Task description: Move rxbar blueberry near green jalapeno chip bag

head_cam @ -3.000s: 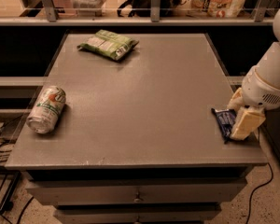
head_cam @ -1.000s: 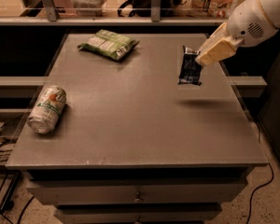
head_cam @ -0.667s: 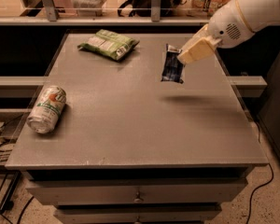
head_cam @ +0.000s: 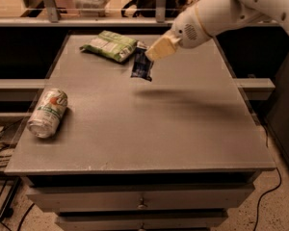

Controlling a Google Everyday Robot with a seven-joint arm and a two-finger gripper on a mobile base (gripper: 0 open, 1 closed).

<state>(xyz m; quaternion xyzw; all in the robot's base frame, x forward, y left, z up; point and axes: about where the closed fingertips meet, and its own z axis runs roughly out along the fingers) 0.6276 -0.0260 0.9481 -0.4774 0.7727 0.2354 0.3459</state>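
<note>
The rxbar blueberry (head_cam: 142,66), a small dark navy wrapper with light print, hangs from my gripper (head_cam: 156,50), which is shut on its top end and holds it above the table. The green jalapeno chip bag (head_cam: 109,45), light green and puffy with a white label, lies at the back left of the table, just left of the hanging bar. My white arm (head_cam: 221,11) reaches in from the upper right.
A green-and-white soda can (head_cam: 48,112) lies on its side near the left edge of the grey table (head_cam: 173,129). Drawers sit under the front edge. Shelving and a rail run behind the table. Cables lie on the floor at both sides.
My gripper lifted the bar from the table's right front edge and carried it left and back, from the right side to just beside the chip bag. The can and bag have not moved.
</note>
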